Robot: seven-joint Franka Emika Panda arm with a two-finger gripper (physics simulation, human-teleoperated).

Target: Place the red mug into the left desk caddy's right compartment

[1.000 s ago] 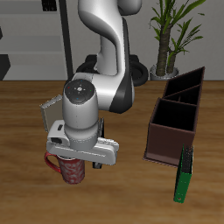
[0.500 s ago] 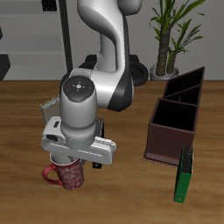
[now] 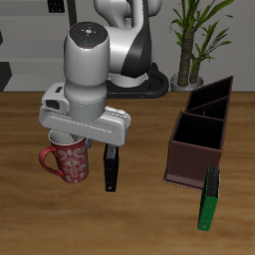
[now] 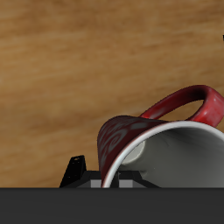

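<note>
Red mug (image 3: 67, 160): lower left of the exterior frame, upright under the arm's wrist, handle facing the frame's left edge; looks raised off the table (image 3: 139, 214), though contact cannot be ruled out.
Gripper (image 3: 70, 136): fingers hidden behind the wrist housing; the wrist view shows the mug's rim (image 4: 175, 149) hard against the camera, so judged clamped on the rim, carried from above to keep it level.
Left desk caddy (image 3: 199, 134): right half of the frame, well apart from the mug.
Right compartment (image 3: 192, 147): the caddy's near, low-walled square, open on top; nothing seen inside.
Green book (image 3: 209, 199): leaning at the caddy's front corner; possible snag on approach.
Step judged: lift and carry; placing not yet done.
</note>
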